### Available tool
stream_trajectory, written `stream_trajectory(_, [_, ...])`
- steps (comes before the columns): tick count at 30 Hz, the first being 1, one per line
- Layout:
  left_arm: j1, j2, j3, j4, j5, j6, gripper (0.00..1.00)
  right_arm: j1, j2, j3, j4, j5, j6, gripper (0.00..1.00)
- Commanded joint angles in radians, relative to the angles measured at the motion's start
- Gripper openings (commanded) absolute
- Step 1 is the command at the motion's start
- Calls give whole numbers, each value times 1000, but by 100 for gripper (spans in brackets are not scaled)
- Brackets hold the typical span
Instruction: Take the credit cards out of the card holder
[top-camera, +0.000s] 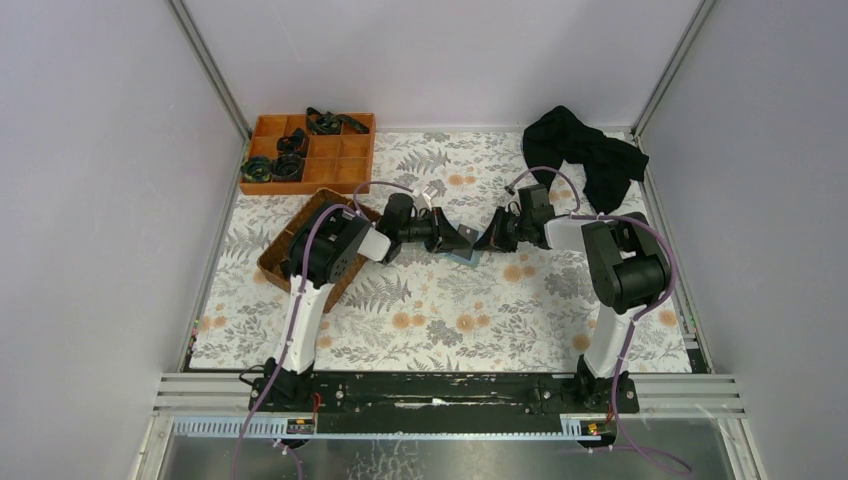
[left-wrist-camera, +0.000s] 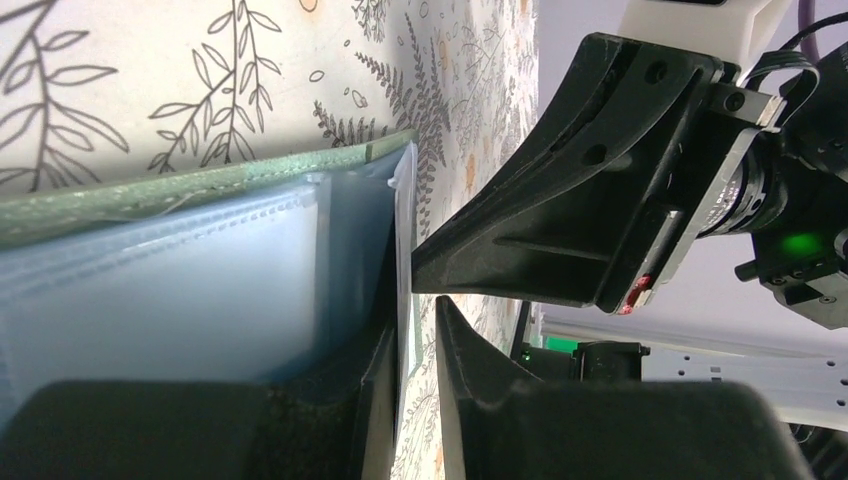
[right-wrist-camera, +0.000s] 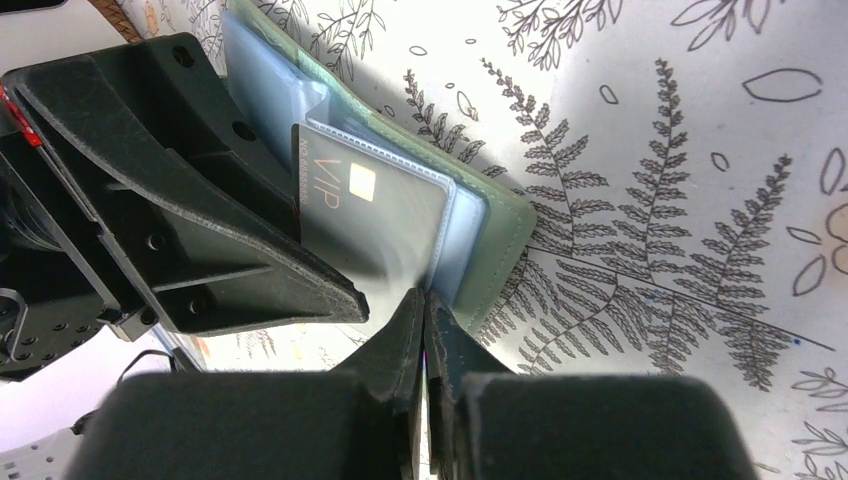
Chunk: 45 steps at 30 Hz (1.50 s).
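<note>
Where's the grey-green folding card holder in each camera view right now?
Top external: grey-green folding card holder, small teal patch at picture centre.
Left wrist: left half, green cover above clear sleeves.
Right wrist: upper centre, open, grey plastic card in its sleeve.
Shared landmark: fern-print tablecloth, visible in all three.

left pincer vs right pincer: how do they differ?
Left pincer has fingers slightly apart, part of the card holder between them; right pincer has fingers pressed together, tips at the holder's edge. Left pincer reaches in from the left, right pincer from the right. Both meet at the holder.
</note>
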<state>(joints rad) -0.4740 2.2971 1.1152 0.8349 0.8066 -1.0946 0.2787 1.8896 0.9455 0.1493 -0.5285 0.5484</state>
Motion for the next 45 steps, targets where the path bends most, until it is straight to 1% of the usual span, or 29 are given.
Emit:
stream_trajectory(1, [4,-63,23,-133,62,122,25,15,58,-7,-43,53,-19,4])
stream_trajectory(3, [5,-79,32,-225,41,184,25,15,59,-6,-44,53,-18,4])
stream_trajectory(5, [11,-80,31,-250,34,198,24,15,60,-6,-44,52,-17,4])
stream_trajectory(27, [86,-132,-64,-226,39,205,23,14,69,-3,-50,55,-18,4])
stream_trajectory(33, [101,-135,-69,-207,44,195,22,14,68,-4,-53,56,-20,4])
stream_trajectory(40, [116,-134,-53,-241,39,214,23,15,67,-3,-54,56,-19,4])
stream_trajectory(41, [115,-131,-52,-243,40,215,23,14,67,-4,-54,56,-19,4])
stream_trajectory(43, [115,-126,-54,-235,41,207,19,14,70,-4,-53,55,-19,4])
stream_trajectory(45, [115,-124,-62,-213,46,196,19,14,72,-2,-52,55,-19,4])
